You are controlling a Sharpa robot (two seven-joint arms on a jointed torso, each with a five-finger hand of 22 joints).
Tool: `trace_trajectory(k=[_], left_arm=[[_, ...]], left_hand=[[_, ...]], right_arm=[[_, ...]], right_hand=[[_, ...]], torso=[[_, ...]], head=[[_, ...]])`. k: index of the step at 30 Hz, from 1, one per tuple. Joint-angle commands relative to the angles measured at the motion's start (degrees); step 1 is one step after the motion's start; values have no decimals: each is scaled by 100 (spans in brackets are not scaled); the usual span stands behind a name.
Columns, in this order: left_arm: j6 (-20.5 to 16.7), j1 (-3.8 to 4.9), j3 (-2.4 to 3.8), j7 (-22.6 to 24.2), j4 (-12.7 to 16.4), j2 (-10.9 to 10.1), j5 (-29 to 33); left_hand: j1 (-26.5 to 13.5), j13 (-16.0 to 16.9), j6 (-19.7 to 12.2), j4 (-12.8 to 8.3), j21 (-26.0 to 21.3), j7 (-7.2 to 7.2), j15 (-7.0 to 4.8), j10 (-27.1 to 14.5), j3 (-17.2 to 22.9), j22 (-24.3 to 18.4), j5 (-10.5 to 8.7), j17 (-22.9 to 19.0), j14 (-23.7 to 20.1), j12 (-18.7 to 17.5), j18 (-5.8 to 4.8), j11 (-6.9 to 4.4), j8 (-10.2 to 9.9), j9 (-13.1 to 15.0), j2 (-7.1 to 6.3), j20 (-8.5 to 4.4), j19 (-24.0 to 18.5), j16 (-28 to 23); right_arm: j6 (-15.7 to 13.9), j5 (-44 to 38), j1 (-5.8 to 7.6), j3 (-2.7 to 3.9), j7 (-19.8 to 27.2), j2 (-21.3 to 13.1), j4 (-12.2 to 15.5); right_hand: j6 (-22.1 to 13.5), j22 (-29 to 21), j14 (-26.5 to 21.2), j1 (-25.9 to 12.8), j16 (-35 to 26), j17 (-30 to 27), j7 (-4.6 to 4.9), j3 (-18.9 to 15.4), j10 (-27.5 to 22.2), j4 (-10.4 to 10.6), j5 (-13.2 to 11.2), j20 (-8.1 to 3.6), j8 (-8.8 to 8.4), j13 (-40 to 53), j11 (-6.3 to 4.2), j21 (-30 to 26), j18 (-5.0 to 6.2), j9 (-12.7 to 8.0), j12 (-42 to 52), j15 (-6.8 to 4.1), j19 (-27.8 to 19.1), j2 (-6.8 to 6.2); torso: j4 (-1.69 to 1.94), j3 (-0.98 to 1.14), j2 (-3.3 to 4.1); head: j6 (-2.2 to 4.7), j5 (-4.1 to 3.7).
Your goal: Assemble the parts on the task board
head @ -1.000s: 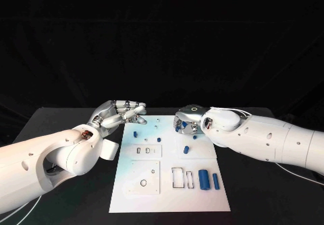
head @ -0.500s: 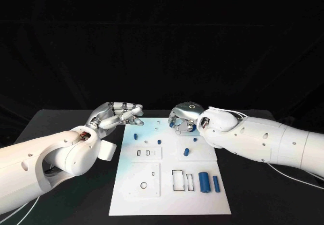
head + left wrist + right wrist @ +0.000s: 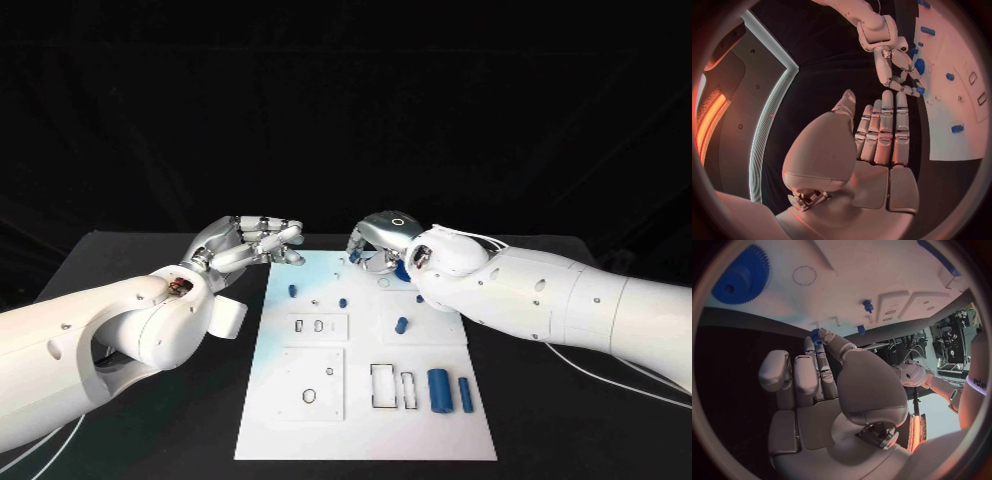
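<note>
- Nearest the robot, the task board [image 3: 361, 430] is a flat matt white plate on the black table [image 3: 130, 420]. At its near right lie two blue cylinders [image 3: 449, 389], smooth and rounded, side by side and loose — by my judgement not yet fitted.
- Beside them is an empty rectangular slot [image 3: 382, 383], and to the left a raised square panel with an oval hole [image 3: 309, 396], also unfilled as far as the head view shows.
- Mid-board, a short blue peg [image 3: 401, 323] stands apart from a small panel with two narrow slots [image 3: 310, 325]; two more small blue pieces [image 3: 317, 294] sit just beyond.
- The left hand [image 3: 257, 243] hovers over the board's far left corner with its silver fingers lying straight together and the thumb apart. It holds nothing — the left wrist view shows a bare palm.
- The right hand [image 3: 378, 243] reaches down at the board's far edge, pinching a small blue part [image 3: 816, 334] at its fingertips [image 3: 822, 336].
- A blue toothed gear [image 3: 741, 280] with a centre hole lies flat on the far board, near a faint circular outline [image 3: 804, 275].
- Judged overall, the task is at an early stage: most parts look loose and several recesses are open.
</note>
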Motion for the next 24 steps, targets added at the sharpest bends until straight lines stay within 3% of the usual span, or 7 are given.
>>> trace_trajectory(k=[1, 13, 24], left_arm=[[110, 17, 7, 17, 22, 9, 33], [106, 60, 9, 20, 85, 8, 33], [104, 111, 15, 24, 174, 1, 23]], left_hand=[[18, -8, -4, -6, -29, 48, 12, -6, -35, -10, 3, 8, -48, -23, 55, 30, -25, -7, 58, -6, -34, -33], [19, -8, -4, -7, -30, 48, 13, -7, -36, -11, 3, 9, -50, -24, 55, 30, -26, -7, 59, -5, -36, -34], [24, -8, -8, -10, -35, 52, 17, -13, -39, -15, 3, 12, -59, -30, 55, 34, -33, -9, 60, -2, -42, -39]], right_arm=[[-94, 16, -3, 2, -26, 64, -85], [-91, 12, -26, 3, -19, 293, -291], [-29, 12, -56, 3, -26, 392, -413]], right_hand=[[-36, -6, 142, 22, 23, -2, 4, 20, 140, 15, 37, 4, -11, 6, -99, 18, -96, 4, -16, -27, 19, -48], [-50, -17, 140, 20, 23, -8, 10, 27, 132, 20, 43, 6, -21, 4, -94, 11, -93, 3, -26, -23, 10, -56], [-57, -40, 134, 12, 8, -35, 16, 32, 125, 29, 54, 8, -27, 2, -88, -3, -88, 4, -34, -19, -6, -63]], torso=[[29, -14, 29], [52, -28, 89], [37, -27, 109]], head=[[3, -8], [17, -19], [-43, -8]])
